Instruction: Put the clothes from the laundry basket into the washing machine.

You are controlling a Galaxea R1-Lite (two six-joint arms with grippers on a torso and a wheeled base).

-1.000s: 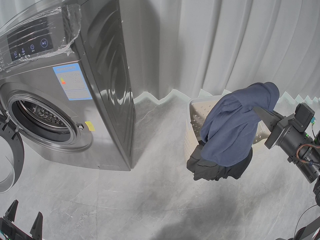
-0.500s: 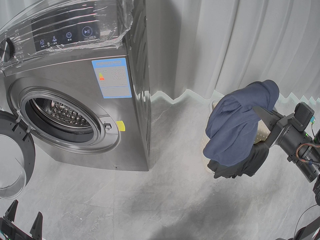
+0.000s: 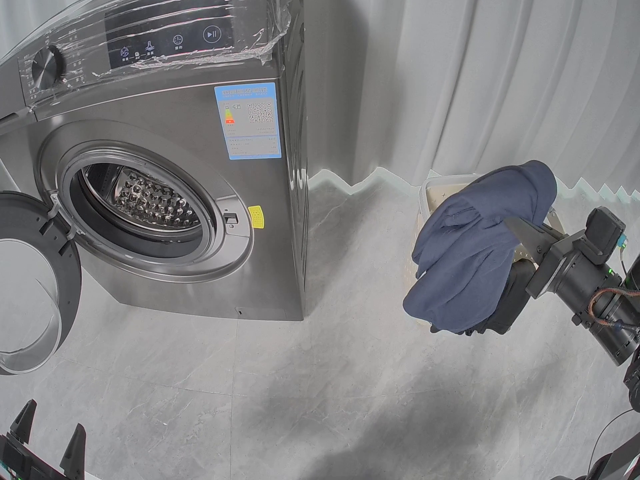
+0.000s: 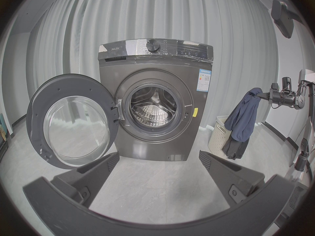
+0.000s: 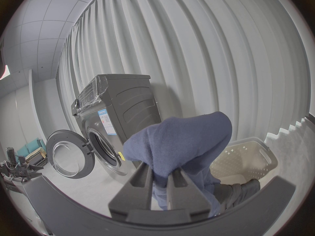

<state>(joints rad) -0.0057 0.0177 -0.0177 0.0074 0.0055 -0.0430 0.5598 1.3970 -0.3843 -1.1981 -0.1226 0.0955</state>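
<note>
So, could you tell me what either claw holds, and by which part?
The right claw pinches the blue garment at a bunched fold; left claw holds nothing.

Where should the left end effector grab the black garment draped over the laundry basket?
Likely the bunched part of the black garment hanging outside the near rim of the laundry basket, under the blue garment that the right end effector holds. Come in level from the open floor side: that fold hangs free there, with curtains behind the basket.

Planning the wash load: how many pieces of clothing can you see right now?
2. A blue garment hangs from the right end effector; a dark garment hangs below it by the laundry basket. More may lie hidden inside the basket.
</note>
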